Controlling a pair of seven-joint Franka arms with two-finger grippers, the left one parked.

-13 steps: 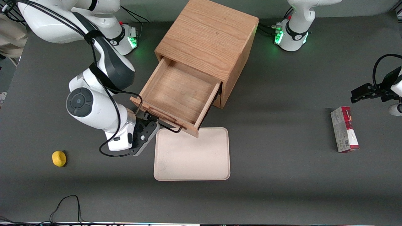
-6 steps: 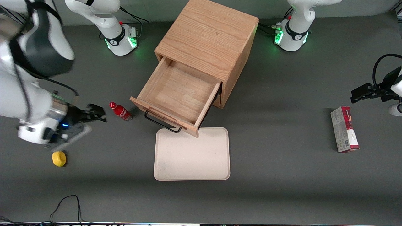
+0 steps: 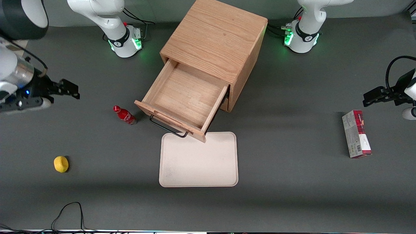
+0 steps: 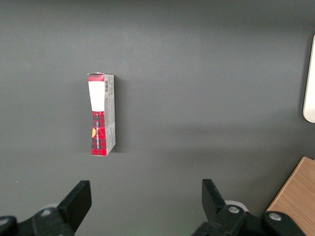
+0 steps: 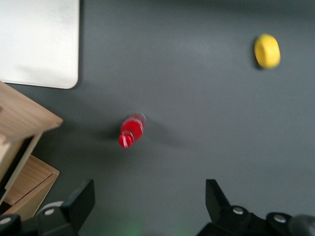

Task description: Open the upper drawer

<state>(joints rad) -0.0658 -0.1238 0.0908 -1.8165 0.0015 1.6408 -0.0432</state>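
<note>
Front view. The shallow light-oak upper drawer is standing pulled well out of the light-oak cube cabinet, its bare wooden floor showing. Its thin black metal bar handle is facing the front camera and overhanging the edge of the pale beige rectangular tray, which is lying on the dark grey surface nearer the camera. A small red bottle is standing just beside the drawer front, toward the working arm's end. The black two-finger hand is hanging well apart from the drawer at that same end, fingers spread and gripping nothing. A small yellow lemon-like object is lying nearer the camera than the hand. A red-and-grey carton is lying toward the parked arm's end.

Left wrist view. The carton is lying flat on the surface.

Right wrist view. The hand's fingers are standing wide apart, empty, above the bottle; the yellow object, tray corner and drawer corner are showing too.
</note>
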